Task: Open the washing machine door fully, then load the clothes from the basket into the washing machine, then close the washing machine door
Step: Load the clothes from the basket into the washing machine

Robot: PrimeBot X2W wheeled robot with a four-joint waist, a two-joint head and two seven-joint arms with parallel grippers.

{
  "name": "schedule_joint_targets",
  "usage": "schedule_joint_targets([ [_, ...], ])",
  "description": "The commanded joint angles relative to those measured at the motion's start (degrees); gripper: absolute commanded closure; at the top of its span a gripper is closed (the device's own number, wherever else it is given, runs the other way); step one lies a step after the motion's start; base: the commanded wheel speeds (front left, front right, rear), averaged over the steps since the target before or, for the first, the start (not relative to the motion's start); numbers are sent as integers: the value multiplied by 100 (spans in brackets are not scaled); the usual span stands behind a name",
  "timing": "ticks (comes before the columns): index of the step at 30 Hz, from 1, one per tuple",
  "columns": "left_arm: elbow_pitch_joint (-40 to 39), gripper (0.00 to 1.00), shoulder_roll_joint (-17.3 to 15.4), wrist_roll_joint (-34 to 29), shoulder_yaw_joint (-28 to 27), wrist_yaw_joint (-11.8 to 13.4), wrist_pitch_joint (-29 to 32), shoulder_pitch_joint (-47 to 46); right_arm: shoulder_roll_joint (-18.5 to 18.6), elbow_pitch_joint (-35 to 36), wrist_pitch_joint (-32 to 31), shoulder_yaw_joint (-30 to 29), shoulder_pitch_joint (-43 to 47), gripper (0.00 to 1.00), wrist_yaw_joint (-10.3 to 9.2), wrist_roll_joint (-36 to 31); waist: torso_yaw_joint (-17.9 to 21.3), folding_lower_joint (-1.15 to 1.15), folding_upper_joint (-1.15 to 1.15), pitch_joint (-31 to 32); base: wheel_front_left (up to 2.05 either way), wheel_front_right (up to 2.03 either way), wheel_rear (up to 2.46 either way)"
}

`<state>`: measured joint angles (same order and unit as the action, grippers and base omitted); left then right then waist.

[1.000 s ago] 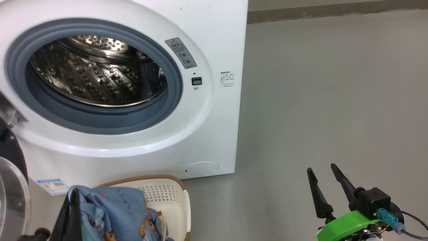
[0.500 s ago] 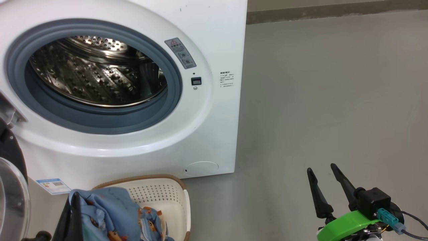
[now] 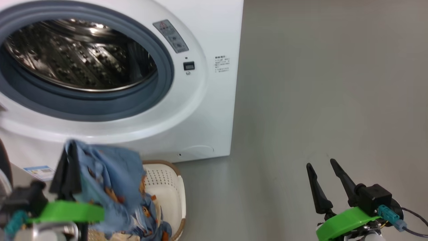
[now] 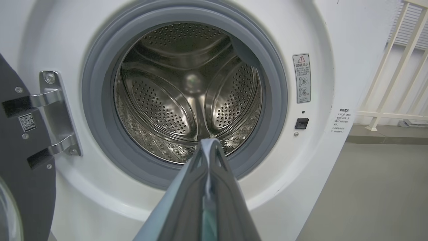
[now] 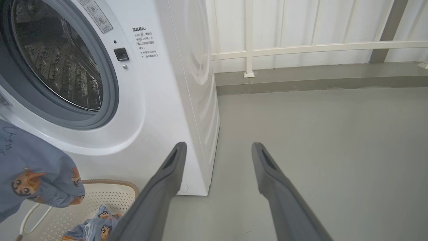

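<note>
Loading step under way. The washing machine door [image 4: 30, 194] stands swung wide at the left edge of the left wrist view, hinge exposed, so the opening is clear. The left gripper [image 3: 68, 157] sits at the lower left of the head view, jaws pressed together on a bunch of the clothes [image 3: 110, 177]. The blue printed fabric hangs off to the right of the fingers, above the basket [image 3: 167, 187]. That corner is smeared by blur, so how much cloth the jaws have is hard to judge, perhaps just a fold. In the left wrist view a pale edge of fabric peeks out between the fingertips, which point at the lower part of the drum [image 4: 187, 100].

More of the clothes lie in the basket, at the lower left of the right wrist view. The right gripper [image 3: 320, 163] waits at the lower right over bare floor [image 3: 317, 83], jaws spread, holding nothing.

Next comes a carry forward and up over the grey gasket [image 4: 100, 100], deep enough that the trailing cloth clears the lip of the washing machine [image 3: 207, 110] before the jaws let go.
</note>
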<state>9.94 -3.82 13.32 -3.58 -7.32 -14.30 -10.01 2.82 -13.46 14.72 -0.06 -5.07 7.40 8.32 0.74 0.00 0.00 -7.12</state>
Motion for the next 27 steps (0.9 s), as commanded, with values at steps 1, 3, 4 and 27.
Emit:
schedule_joint_targets([
  [1, -87, 100, -184, 19, -188, -16, -70, -355, 6, 169, 28, 180, -238, 0, 9, 77, 91, 0, 0, -259, 0, 0, 0],
  [3, 28, 100, -251, 47, -177, -16, -70, -698, 6, 192, 28, 218, -295, 0, 9, 92, 133, 0, 0, -431, 0, 0, 0],
  [4, 74, 100, -292, 52, -182, -16, -70, -864, 6, 207, 28, 236, -327, 0, 9, 105, 155, 0, 0, -519, 0, 0, 0],
  [27, 1136, 100, -901, 349, -465, -16, -70, -3858, 6, 562, 28, 449, -990, 0, 9, 306, 622, 0, 0, -2588, 0, 0, 0],
])
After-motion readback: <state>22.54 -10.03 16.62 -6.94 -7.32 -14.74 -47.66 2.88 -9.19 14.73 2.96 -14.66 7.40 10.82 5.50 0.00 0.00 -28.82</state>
